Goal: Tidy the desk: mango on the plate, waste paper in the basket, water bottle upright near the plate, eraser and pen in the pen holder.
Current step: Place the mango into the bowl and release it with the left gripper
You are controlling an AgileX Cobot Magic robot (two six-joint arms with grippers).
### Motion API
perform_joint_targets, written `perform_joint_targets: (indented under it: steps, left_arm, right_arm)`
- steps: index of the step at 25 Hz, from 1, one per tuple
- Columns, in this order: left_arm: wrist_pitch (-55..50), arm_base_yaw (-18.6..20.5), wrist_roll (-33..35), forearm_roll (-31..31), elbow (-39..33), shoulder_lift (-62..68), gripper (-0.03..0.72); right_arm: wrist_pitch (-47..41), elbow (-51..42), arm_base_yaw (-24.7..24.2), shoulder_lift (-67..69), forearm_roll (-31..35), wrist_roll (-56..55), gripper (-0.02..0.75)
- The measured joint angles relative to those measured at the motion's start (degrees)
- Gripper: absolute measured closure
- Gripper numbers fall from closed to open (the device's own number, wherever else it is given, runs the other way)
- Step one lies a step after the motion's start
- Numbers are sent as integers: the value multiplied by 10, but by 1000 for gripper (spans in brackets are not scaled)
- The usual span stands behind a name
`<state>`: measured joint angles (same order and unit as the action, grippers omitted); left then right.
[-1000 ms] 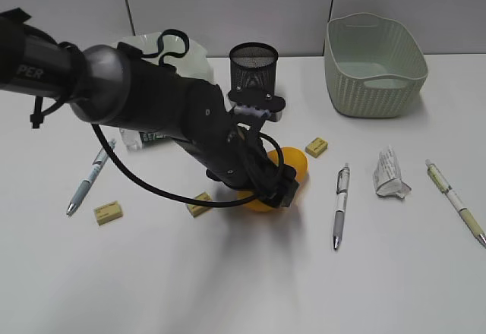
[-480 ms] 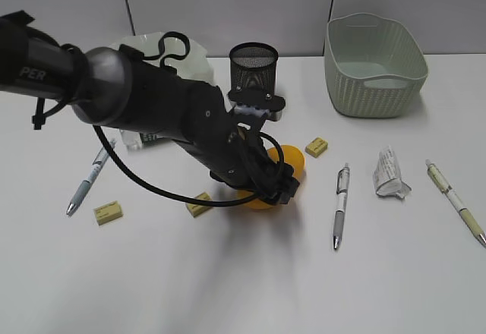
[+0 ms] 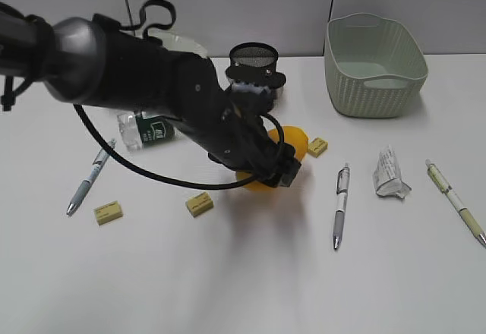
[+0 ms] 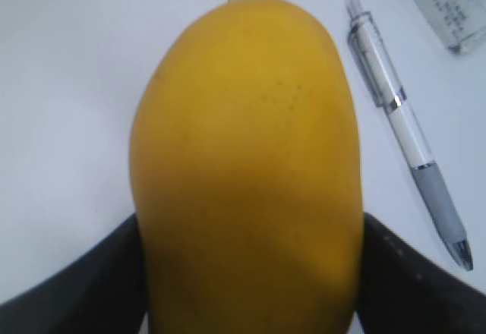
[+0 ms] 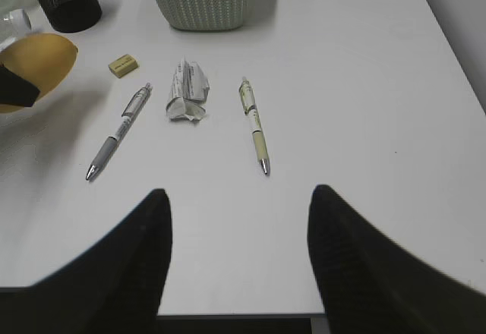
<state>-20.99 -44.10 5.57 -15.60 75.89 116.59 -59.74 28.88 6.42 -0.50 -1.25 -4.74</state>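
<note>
left end effector clamps mango, frame centre, above surface | mango's long axis points away from wrist | plate upper left, behind arm | right end effector open, idle

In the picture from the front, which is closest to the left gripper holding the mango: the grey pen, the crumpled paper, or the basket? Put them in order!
From the left gripper:
1. Grey pen, just to its right on the desk.
2. Crumpled paper, further right.
3. Basket, far back right corner.
</note>
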Motion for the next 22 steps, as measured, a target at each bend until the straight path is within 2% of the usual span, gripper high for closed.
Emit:
perform_joint_targets:
  steps: [4, 8, 16, 22]
  left_arm:
    - [-20, 6, 0, 19, 0, -36, 123]
    - [-48, 32, 0, 22, 0, -79, 123]
    - [-66, 143, 0, 26, 0, -174, 123]
    - [-56, 226, 0, 35, 0, -180, 123]
  right_arm:
    - [0, 0, 0, 0, 0, 0, 279]
    - [0, 0, 0, 0, 0, 0, 279]
    - [0, 0, 0, 0, 0, 0, 279]
    - [0, 0, 0, 0, 0, 0, 279]
